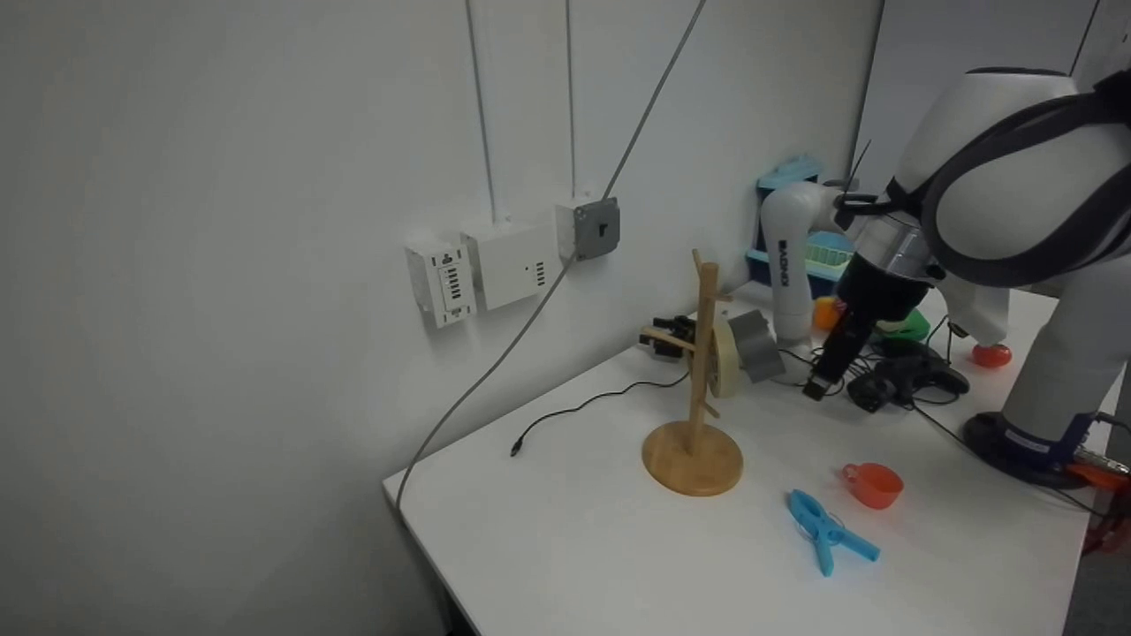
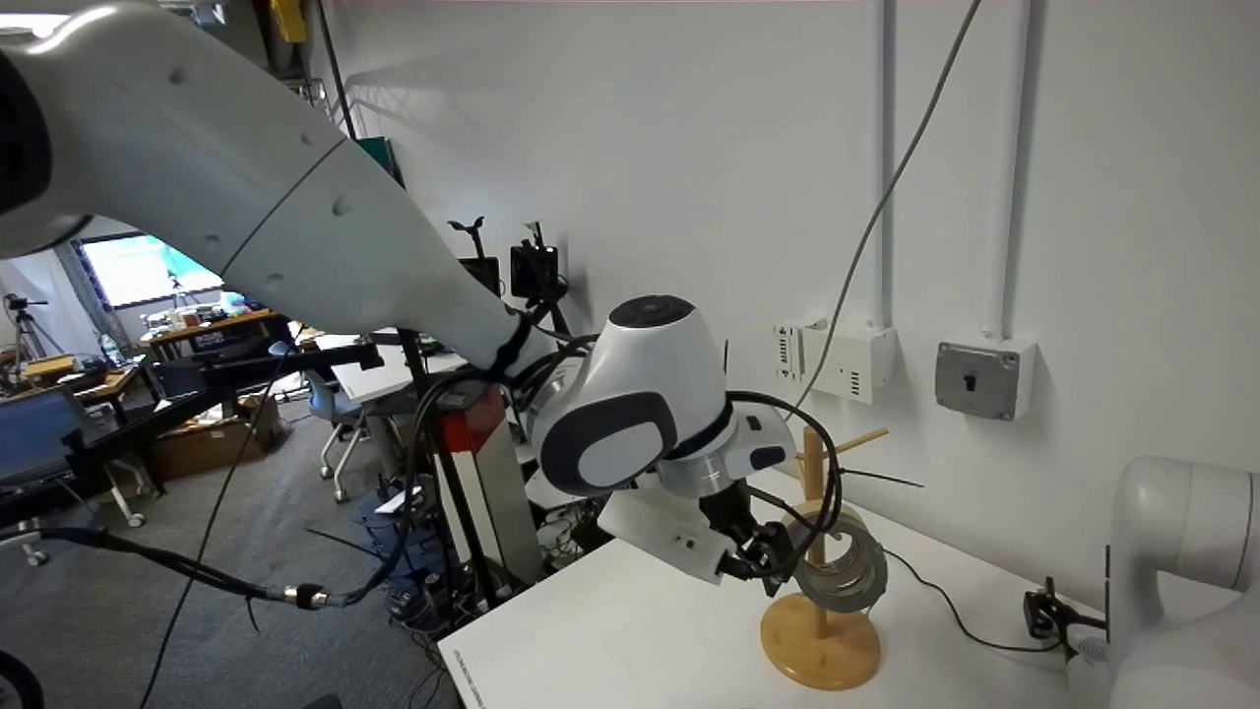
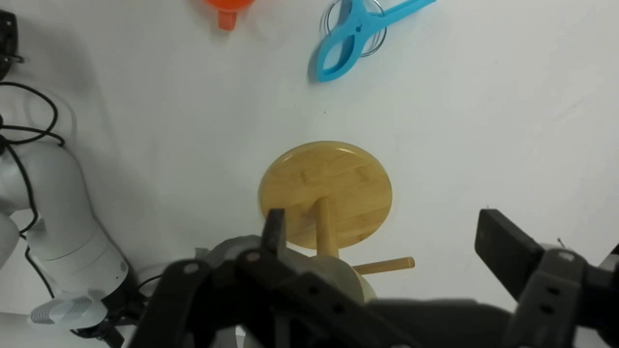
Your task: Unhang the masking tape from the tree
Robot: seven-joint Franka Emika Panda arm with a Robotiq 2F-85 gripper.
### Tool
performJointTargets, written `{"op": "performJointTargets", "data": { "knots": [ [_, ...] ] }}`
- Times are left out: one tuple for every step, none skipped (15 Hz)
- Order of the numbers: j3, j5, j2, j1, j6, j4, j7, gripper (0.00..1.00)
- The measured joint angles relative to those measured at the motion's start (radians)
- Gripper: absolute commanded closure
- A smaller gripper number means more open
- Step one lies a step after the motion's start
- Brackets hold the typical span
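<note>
The wooden tree [image 1: 703,309] stands upright on its round base in both exterior views. On it hangs the masking tape [image 1: 726,364], a pale cream ring right beside the post. A wider grey roll [image 1: 757,346] sits just outside it. In the wrist view my gripper [image 3: 379,232] is wide open, its fingers [image 3: 274,232] on either side of the post, and nothing is gripped. The left finger overlaps the rolls there, and the gripper's body hides most of the masking tape [image 3: 368,292]. In an exterior view the gripper [image 1: 815,389] appears apart from the rolls.
A blue clip [image 1: 828,532] and a small red cup [image 1: 873,486] lie on the table in front of the tree. A white second arm [image 1: 789,274] stands behind the rolls. A black cable [image 1: 610,397] and several black cords run across the tabletop near the wall.
</note>
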Motion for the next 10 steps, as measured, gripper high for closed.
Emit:
{"op": "performJointTargets", "data": {
  "knots": [
    [0.0, 0.0, 0.001, 0.0, 0.0, 0.0, 0.0, 0.0],
    [0.001, 0.0, 0.001, 0.0, 0.0, 0.0, 0.0, 0.0],
    [0.002, 0.0, 0.002, 0.0, 0.0, 0.0, 0.0, 0.0],
    [0.002, -0.001, 0.004, 0.0, 0.0, 0.002, 0.0, 0.0],
    [0.002, -0.001, 0.006, 0.0, 0.001, 0.004, -0.001, 0.0],
    [0.002, -0.001, 0.009, -0.001, 0.003, 0.007, -0.001, 0.0],
    [0.002, -0.001, 0.015, -0.003, 0.005, 0.013, -0.004, 0.0],
    [0.002, -0.001, 0.021, -0.005, 0.006, 0.02, -0.006, 0.0],
    [0.003, -0.001, 0.026, -0.008, 0.008, 0.026, -0.008, 0.0],
    [0.004, -0.001, 0.031, -0.011, 0.011, 0.032, -0.01, 0.0]
  ]
}}
